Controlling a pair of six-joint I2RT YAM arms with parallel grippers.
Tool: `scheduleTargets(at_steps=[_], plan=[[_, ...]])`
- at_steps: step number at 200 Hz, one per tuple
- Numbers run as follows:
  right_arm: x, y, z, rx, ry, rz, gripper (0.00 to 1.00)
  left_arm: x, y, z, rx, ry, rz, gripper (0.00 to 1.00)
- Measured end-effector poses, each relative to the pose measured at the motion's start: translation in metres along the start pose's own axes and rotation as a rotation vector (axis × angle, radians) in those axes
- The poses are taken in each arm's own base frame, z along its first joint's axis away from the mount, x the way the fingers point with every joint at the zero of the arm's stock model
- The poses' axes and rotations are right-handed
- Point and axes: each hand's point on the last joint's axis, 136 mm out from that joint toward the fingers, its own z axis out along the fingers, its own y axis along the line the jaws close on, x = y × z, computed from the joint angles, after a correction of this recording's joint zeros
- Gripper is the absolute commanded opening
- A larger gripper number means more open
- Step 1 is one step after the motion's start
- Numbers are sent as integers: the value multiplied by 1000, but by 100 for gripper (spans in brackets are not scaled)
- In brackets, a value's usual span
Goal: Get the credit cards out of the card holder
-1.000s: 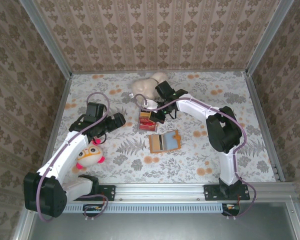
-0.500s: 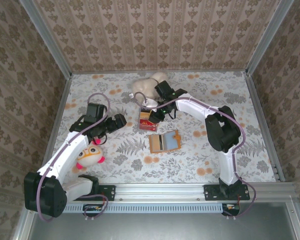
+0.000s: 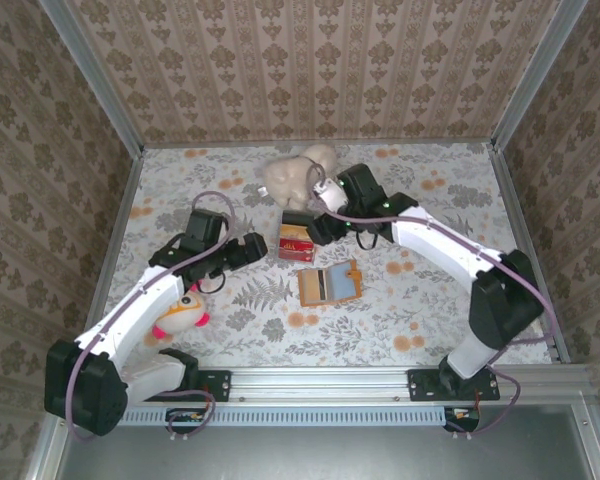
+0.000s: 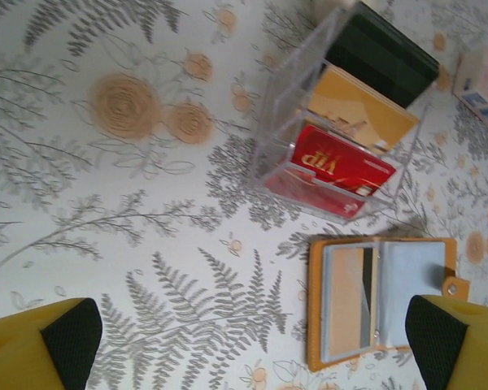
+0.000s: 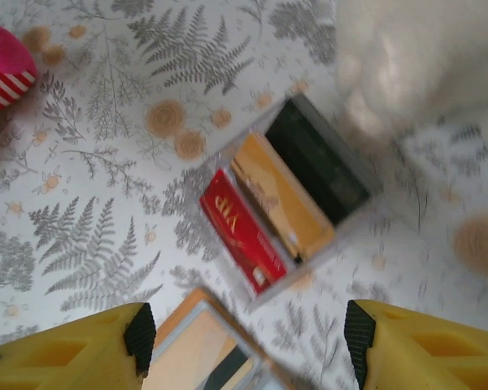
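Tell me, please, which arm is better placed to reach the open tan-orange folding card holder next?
Probably right: the right gripper, open, hovers close to the card holder, by the clear plastic box of cards. The left gripper, also open, sits farther off to the side.

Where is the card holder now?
Top view: the card holder lies open at the middle of the table, just on the near side of the clear box.

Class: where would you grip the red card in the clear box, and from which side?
I'd pinch the red card by its upper edge from above: it stands on edge, the clear box walls its lower part, and a gold card stands behind.
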Motion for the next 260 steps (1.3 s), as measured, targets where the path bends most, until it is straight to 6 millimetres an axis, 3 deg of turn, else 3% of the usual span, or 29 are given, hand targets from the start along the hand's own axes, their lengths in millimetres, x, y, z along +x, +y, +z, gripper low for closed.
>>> scheduleTargets(at_steps=[50, 79, 110, 143, 168, 232, 260], plan=[[43, -10, -20, 104, 25, 372, 66, 27, -28, 19, 29, 60, 37, 93], [74, -1, -7, 57, 72, 567, 62, 44, -42, 34, 38, 95, 34, 77], [100, 12, 12, -24, 131, 744, 51, 64, -57, 49, 57, 120, 44, 62], [112, 20, 32, -74, 183, 837, 39, 82, -65, 70, 55, 160, 41, 43], [116, 22, 38, -83, 203, 861, 37, 92, -62, 87, 30, 194, 31, 30], [136, 21, 56, -72, 281, 888, 26, 97, -65, 109, 5, 233, 24, 21], [133, 23, 60, -90, 290, 887, 23, 101, -61, 115, -10, 244, 23, 18]])
